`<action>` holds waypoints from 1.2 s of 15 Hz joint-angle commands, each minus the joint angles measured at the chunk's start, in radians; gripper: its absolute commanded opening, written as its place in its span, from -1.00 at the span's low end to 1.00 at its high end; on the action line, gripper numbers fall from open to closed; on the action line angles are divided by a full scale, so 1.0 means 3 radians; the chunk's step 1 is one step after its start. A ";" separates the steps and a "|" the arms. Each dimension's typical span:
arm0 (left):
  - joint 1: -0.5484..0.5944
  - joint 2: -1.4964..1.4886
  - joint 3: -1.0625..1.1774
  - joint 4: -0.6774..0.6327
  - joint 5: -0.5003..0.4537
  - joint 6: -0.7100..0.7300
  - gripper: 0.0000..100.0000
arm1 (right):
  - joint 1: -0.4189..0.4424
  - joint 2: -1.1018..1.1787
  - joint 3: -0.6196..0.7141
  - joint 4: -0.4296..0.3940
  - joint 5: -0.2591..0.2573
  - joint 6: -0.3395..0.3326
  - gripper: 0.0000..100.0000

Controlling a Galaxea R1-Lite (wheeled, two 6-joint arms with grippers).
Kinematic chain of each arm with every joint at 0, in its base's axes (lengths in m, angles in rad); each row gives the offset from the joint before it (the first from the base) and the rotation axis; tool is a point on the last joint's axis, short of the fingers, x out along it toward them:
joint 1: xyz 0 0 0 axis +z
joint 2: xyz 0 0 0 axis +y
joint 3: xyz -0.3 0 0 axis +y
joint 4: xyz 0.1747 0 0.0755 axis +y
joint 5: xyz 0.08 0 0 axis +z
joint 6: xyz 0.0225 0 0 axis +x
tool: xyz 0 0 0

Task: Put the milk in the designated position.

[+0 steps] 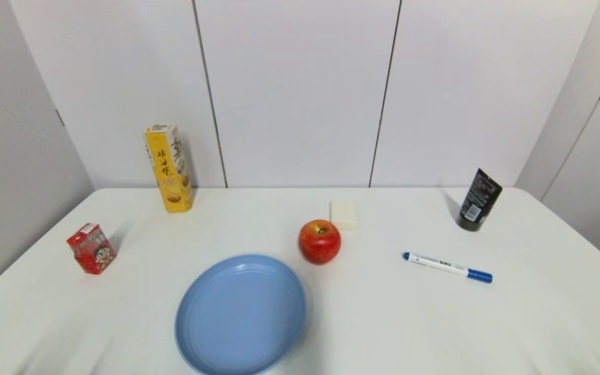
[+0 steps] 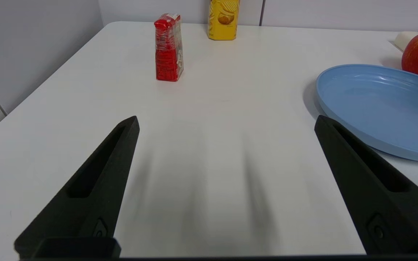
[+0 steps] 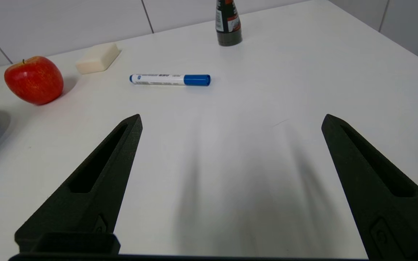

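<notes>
I am seeing the milk (image 1: 91, 249) standing upright at the table's (image 1: 383, 323) left edge, well apart from the plate (image 1: 240, 312), left gripper (image 2: 226, 123) and right gripper (image 3: 230, 119) both hanging spread wide over bare tabletop.

Even, bright, diffuse light fills all three views, and the white bench (image 1: 362, 312) reflects it softly without hard glare. Shadows are faint and short: the milk (image 1: 91, 248) throws a pale one toward the far right, and the apple (image 1: 320, 241) and dark tube (image 1: 479, 200) leave dim patches behind them. In the wrist views, the fingers (image 2: 96, 188) of the left end effector (image 2: 227, 121) cast long, smeared grey streaks across the bench, as do the fingers (image 3: 93, 188) of the right end effector (image 3: 230, 119). The blue plate (image 1: 240, 312) shows mild sheen on its ridges. The head view bends the wall seams outward toward the edges.
</notes>
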 commanded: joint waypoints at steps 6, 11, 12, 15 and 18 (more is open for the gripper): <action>0.0015 0.0004 0.0000 -0.0001 0.0001 -0.0017 1.00 | 0.0000 0.0004 0.0000 0.0000 -0.0001 0.0003 1.00; 0.0020 0.0178 -0.0031 0.0055 0.0016 0.0014 1.00 | 0.0000 0.0004 0.0005 0.0005 -0.0001 -0.0002 1.00; 0.0041 0.0505 -0.0153 0.0029 0.0016 0.0070 1.00 | 0.0000 0.0004 0.0005 0.0000 -0.0001 0.0003 1.00; 0.0302 0.1456 -0.0777 -0.0012 0.0021 0.0428 1.00 | 0.0000 0.0004 0.0005 0.0000 -0.0001 0.0003 1.00; 0.0404 0.2454 -0.1335 -0.0186 0.0021 0.0551 1.00 | 0.0000 0.0004 0.0000 0.0000 -0.0001 0.0003 1.00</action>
